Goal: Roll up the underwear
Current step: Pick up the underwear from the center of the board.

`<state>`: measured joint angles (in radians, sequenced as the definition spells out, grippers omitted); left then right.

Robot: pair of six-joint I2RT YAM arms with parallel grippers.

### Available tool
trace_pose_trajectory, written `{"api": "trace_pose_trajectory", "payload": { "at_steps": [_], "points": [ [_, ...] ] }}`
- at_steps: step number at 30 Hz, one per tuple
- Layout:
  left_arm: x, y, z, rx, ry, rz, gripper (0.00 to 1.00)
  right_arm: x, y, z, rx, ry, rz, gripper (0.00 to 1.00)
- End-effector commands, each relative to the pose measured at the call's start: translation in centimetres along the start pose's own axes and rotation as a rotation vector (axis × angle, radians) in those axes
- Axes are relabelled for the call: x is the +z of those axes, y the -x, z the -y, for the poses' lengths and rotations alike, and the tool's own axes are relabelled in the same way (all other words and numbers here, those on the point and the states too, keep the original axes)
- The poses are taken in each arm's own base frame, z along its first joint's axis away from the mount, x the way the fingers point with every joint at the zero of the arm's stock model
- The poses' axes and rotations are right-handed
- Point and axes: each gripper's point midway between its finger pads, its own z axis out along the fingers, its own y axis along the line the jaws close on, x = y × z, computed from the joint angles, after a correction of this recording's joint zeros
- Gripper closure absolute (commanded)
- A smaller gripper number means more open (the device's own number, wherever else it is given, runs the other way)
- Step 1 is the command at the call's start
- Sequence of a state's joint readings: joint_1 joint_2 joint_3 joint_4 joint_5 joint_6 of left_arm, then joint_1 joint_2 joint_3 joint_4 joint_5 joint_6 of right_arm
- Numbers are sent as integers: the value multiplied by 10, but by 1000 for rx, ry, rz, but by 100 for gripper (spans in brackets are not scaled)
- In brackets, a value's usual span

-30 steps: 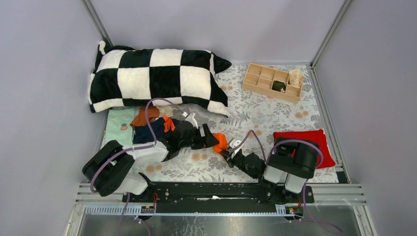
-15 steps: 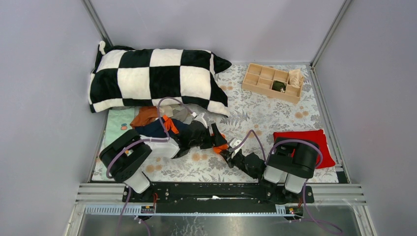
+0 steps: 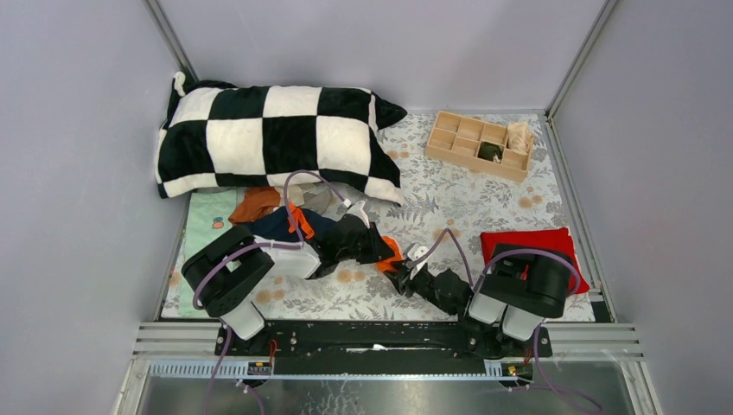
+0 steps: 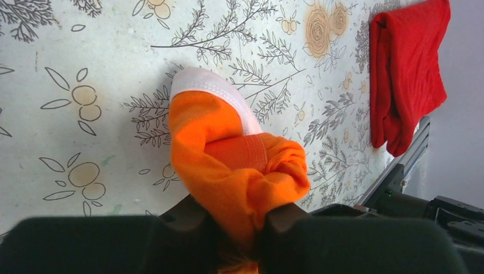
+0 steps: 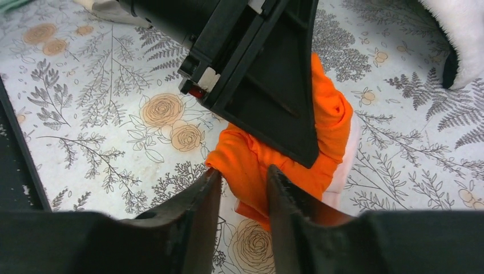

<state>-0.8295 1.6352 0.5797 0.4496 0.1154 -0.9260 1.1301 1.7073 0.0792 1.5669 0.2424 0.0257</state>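
Here the orange briefs (image 4: 228,171) are seen bunched on the floral cloth (image 4: 85,57), between the two arms. They are pinched by the left gripper (image 4: 237,222), whose jaws are closed on a fold of the fabric, with the white waistband turned away from it. The right gripper (image 5: 244,185) is set at the other side of the bundle, its jaws narrowly parted with orange fabric between the tips; whether that fabric is gripped cannot be told. A navy pair (image 3: 275,225) and a rust-brown pair (image 3: 253,206) are heaped by the left arm, just below the pillow (image 3: 268,138). The red cloth (image 3: 532,240) is laid at the right.
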Motion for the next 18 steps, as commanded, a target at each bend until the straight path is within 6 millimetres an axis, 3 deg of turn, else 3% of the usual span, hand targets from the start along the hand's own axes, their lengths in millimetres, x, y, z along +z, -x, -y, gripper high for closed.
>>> {"api": "trace_pose_trajectory", "payload": {
  "at_steps": [1,4,6,13,18],
  "points": [
    [-1,4,7,71,-15,12,93,-5,35,-1,53,2,112,54],
    [1,7,6,126,7,1,100,-12,36,-1,62,7,82,36],
    [2,9,3,179,38,-10,100,-16,42,-2,73,12,65,30],
    [-10,4,-10,310,86,-56,100,-46,91,19,216,-118,79,24],
    [-22,-10,-14,387,48,-119,100,-64,95,39,356,-264,28,24]
  ]
}}
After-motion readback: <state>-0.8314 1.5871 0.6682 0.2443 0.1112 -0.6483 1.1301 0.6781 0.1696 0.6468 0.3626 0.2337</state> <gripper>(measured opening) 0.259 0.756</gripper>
